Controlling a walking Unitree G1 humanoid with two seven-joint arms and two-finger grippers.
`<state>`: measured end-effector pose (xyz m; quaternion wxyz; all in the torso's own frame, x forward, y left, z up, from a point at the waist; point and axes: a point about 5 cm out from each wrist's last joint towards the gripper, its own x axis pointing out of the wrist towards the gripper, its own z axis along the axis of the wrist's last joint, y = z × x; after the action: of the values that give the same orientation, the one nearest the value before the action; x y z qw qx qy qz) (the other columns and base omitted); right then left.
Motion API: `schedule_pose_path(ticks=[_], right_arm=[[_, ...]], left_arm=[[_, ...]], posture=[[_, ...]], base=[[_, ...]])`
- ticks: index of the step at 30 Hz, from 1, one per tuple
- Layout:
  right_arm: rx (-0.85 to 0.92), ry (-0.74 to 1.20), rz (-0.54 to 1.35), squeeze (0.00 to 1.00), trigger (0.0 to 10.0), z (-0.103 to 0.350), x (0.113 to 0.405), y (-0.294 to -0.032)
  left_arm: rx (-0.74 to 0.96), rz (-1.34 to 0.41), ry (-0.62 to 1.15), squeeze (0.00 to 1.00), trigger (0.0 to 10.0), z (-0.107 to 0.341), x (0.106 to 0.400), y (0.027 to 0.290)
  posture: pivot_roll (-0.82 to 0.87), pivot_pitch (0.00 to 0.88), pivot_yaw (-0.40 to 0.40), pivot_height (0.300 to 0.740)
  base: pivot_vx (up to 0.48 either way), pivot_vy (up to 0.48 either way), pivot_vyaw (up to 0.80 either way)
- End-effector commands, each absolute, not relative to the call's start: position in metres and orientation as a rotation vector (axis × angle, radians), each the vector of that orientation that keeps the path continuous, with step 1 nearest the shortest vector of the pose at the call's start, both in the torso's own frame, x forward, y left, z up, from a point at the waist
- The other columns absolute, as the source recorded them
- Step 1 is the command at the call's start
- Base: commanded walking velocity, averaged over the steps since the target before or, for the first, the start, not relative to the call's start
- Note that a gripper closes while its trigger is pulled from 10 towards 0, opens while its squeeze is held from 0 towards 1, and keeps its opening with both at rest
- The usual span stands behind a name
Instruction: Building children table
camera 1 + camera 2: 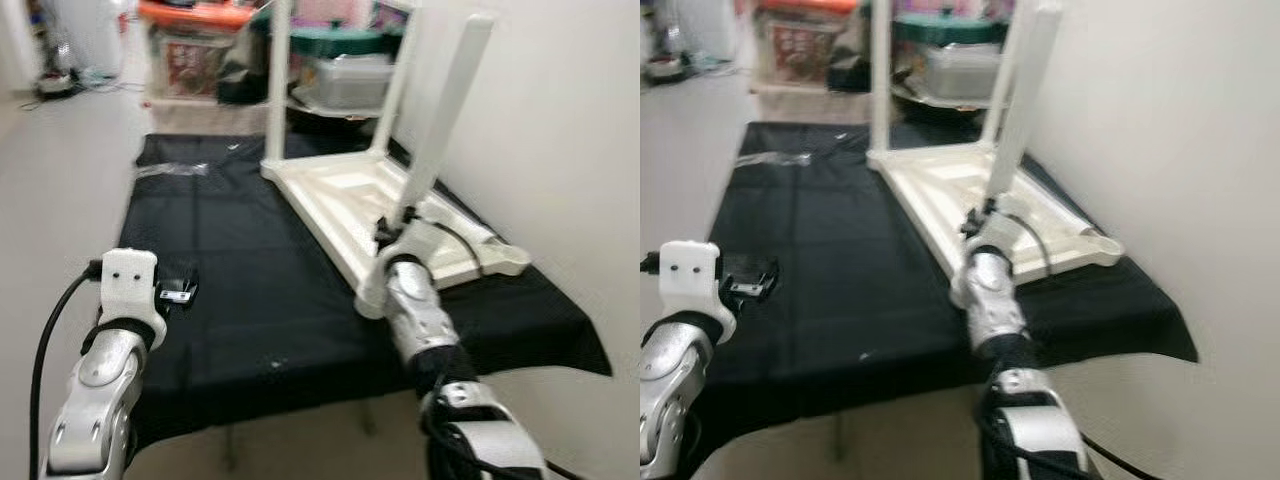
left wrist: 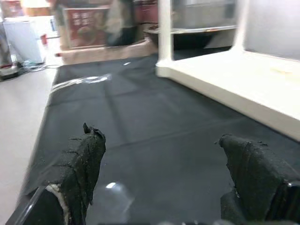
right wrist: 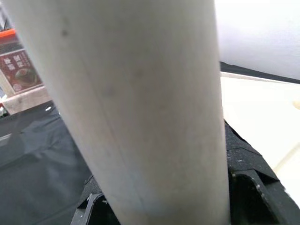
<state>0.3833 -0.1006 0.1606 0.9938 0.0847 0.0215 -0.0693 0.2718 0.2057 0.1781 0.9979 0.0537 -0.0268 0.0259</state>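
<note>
A white children's table (image 1: 345, 195) lies upside down on a black cloth (image 1: 230, 260), toward its right side. Two legs stand upright at its far corners, the left one (image 1: 278, 80) and the right one (image 1: 400, 75). A third leg (image 1: 445, 110) rises tilted from the near side, and my right gripper (image 1: 392, 228) is shut on it close to its base. In the right wrist view this leg (image 3: 145, 108) runs between the black fingers (image 3: 248, 159). My left gripper (image 1: 178, 290) is open at the cloth's front left part, its fingers (image 2: 86, 154) wide apart with nothing between them.
A white wall (image 1: 560, 120) runs close along the right. Storage bins (image 1: 345, 75) and an orange-lidded box (image 1: 190, 50) stand behind the work surface. A strip of clear tape lies on the cloth at the far left. Bare floor (image 1: 50, 180) stretches to the left.
</note>
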Motion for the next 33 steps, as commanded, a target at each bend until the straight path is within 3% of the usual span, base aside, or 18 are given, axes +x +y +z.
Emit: schedule_pose_path(ticks=[1,2,3,4,8,9,11,12,15,16,18,21,24,33], right_arm=[[0.219,0.22,-0.163,0.0,0.0,0.126,0.375,-0.1],[0.223,0.27,-0.091,0.0,5.7,0.13,0.38,-0.088],[0.223,0.27,-0.091,0.0,5.7,0.13,0.38,-0.088],[0.22,0.278,-0.067,0.0,10.0,0.131,0.38,-0.084],[0.229,0.286,-0.033,0.0,10.0,0.131,0.379,-0.082],[0.241,0.261,-0.024,0.44,10.0,0.134,0.379,-0.086],[0.249,0.24,-0.029,0.44,10.0,0.136,0.378,-0.09],[0.258,0.214,-0.017,1.0,10.0,0.14,0.379,-0.095],[0.253,0.185,-0.017,0.96,10.0,0.147,0.379,-0.101],[0.26,0.161,-0.003,0.0,10.0,0.153,0.38,-0.105],[0.26,0.161,-0.003,0.0,10.0,0.153,0.38,-0.105],[0.239,0.008,0.304,0.0,10.0,0.177,0.39,-0.118],[0.142,-0.034,0.43,0.0,10.0,0.185,0.394,-0.133],[-0.018,-0.04,0.58,0.0,10.0,0.204,0.399,-0.152]], left_arm=[[0.103,0.051,-0.036,0.0,10.0,0.174,0.273,0.205],[0.1,0.058,-0.039,0.0,10.0,0.175,0.272,0.205],[0.1,0.058,-0.039,0.0,10.0,0.175,0.272,0.205],[0.099,0.058,-0.038,0.0,10.0,0.174,0.272,0.205],[0.099,0.058,-0.037,0.0,10.0,0.174,0.271,0.205],[0.099,0.056,-0.036,0.0,10.0,0.173,0.271,0.205],[0.099,0.055,-0.035,0.0,10.0,0.173,0.271,0.205],[0.099,0.053,-0.035,0.0,10.0,0.172,0.271,0.203],[0.099,0.048,-0.035,0.0,10.0,0.172,0.272,0.202],[0.1,0.044,-0.035,0.0,10.0,0.172,0.273,0.201],[0.1,0.044,-0.035,0.0,10.0,0.172,0.273,0.201],[0.102,0.033,-0.037,0.0,10.0,0.172,0.275,0.198],[0.102,0.028,-0.04,0.0,10.0,0.173,0.275,0.197],[0.104,0.03,-0.043,0.0,10.0,0.174,0.273,0.199]], posture=[[0.09,0.0,-0.094,0.74],[0.09,0.0,-0.096,0.74],[0.09,0.0,-0.096,0.74],[0.09,0.0,-0.097,0.74],[0.09,0.0,-0.096,0.74],[0.09,0.0,-0.095,0.74],[0.09,0.0,-0.095,0.74],[0.08,0.0,-0.091,0.74],[0.08,0.0,-0.084,0.74],[0.08,0.0,-0.082,0.74],[0.08,0.0,-0.082,0.74],[0.07,0.0,-0.084,0.74],[0.07,0.0,-0.087,0.74],[0.09,0.0,-0.098,0.74]], base=[[0.0,0.0,0.0],[0.0,0.0,0.0],[0.0,0.0,0.0],[0.0,0.0,0.0],[0.0,0.0,0.0],[0.0,0.0,0.0],[0.0,0.0,0.0],[0.0,0.0,0.0],[0.0,0.0,0.0],[0.0,0.0,0.0],[0.0,0.0,0.0],[0.0,0.0,0.0],[0.0,0.0,0.0],[0.0,0.0,0.0]])
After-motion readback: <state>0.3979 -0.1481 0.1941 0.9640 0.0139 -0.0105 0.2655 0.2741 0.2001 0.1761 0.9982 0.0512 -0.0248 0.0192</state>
